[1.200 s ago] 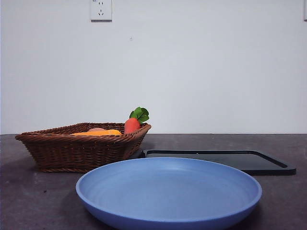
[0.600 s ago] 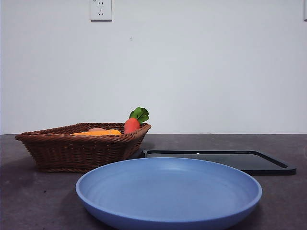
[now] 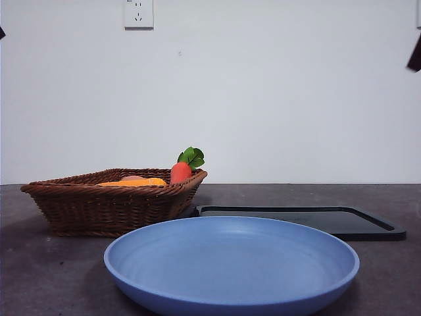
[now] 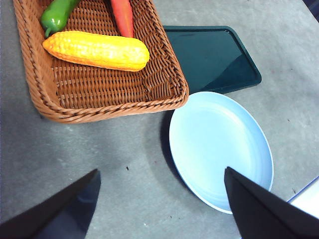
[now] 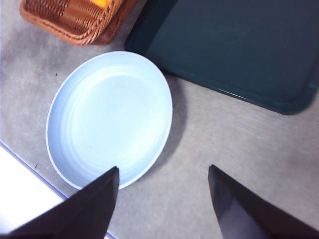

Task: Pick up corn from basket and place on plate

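- Corn [image 4: 97, 50] lying flat inside the basket [image 4: 107, 107], lengthwise across the weave, untouched by either gripper; in the front view only a strip of orange-yellow [image 3: 135, 182] visible above the wicker rim.
- Basket [image 3: 108, 204] standing on the grey table [image 3: 39, 276], left and farther back than the plate.
- In the same basket, beside the corn: a green pepper [image 4: 57, 15] close to one tapered end, and a carrot [image 4: 123, 16] whose tip ends just short of the cob; carrot top with green leaves [image 3: 186, 164] leaning on the basket's right rim.
- Plate [image 3: 230, 266] nearest the camera, light blue, bare inside, just beside the basket's near corner without touching it [image 4: 219, 147].
- Black tray [image 3: 309, 220] flat on the table behind the plate and right of the basket; also in the right wrist view [image 5: 234, 50] just past the plate [image 5: 109, 117].
- Left gripper [image 4: 159, 204] high above the table, hanging over bare tabletop between basket and plate, fingers spread wide apart, nothing between them.
- Right gripper [image 5: 164, 199] likewise raised, over the table at the plate's edge, fingers wide apart and holding nothing.
- In the front view only small dark tips at the top corners [image 3: 415, 54], well clear of everything on the table.
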Available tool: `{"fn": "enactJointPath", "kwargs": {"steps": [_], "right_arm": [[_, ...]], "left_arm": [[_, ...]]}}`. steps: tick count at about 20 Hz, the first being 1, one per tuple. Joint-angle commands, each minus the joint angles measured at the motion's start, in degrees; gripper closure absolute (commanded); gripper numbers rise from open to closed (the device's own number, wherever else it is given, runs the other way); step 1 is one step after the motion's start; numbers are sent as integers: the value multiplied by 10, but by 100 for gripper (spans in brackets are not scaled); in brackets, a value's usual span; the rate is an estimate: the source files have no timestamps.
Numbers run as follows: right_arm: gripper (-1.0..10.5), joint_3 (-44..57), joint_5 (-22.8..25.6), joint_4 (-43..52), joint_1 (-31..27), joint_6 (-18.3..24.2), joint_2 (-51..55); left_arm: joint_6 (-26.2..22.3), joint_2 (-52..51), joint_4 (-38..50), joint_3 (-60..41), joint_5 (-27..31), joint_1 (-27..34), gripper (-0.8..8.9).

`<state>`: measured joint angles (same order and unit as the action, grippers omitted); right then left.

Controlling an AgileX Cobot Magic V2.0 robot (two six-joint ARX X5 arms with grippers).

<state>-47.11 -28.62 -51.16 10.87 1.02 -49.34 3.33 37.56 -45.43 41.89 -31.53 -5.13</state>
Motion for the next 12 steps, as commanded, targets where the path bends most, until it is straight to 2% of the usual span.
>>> {"fn": "enactJointPath", "kwargs": {"steps": [1,12], "right_arm": [[651,-10,-5,29,22,-16,-43],[656,-10,-3,170,102,-19,-295]], "left_arm": [[-7,3,4,9,-2,-2,409],[-2,3,4,9,-3,-2,409]]}}
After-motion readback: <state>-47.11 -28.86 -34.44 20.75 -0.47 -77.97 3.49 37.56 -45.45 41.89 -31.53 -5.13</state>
